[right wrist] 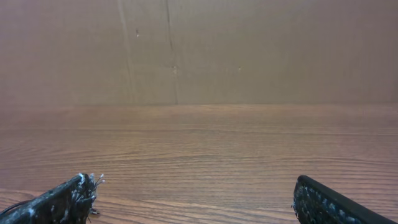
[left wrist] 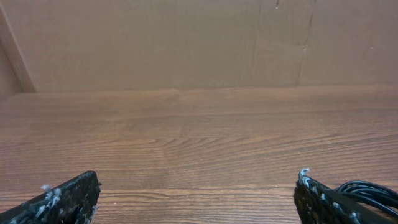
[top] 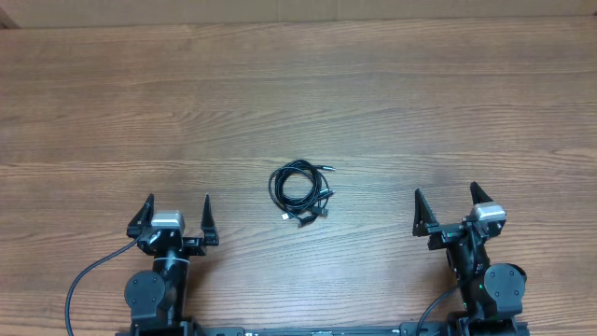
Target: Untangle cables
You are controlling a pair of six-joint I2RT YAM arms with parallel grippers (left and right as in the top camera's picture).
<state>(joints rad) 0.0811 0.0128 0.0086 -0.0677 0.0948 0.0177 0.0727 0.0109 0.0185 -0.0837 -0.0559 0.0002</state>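
We see the wooden desk (top: 298, 93) filling nearly the whole overhead view, its grain running left to right. Behind its far edge stands a brown cardboard wall (left wrist: 186, 43), seen in both wrist views.

At the near edge sit the two arms, the left arm (top: 159, 280) and the right arm (top: 490, 280), well apart from each other. A thick black lead (top: 89, 280) curves away from the left arm's wrist.

The left end effector (top: 177, 201) is released, its two dark fingers spread wide with nothing between them; in its own wrist view (left wrist: 198, 177) only bare wood shows between the fingertips. The right end effector (top: 446, 189) is likewise released and holds nothing, and its wrist view (right wrist: 194, 182) shows bare wood in the gap.

The cables (top: 300, 193) lie on the desk between the two arms, a little beyond the fingertips and touched by neither. They form a small, loose coil of thin black cords, with several plug ends sticking out at its right and lower side. In the left wrist view, part of the coil (left wrist: 373, 190) peeks out past the right finger.
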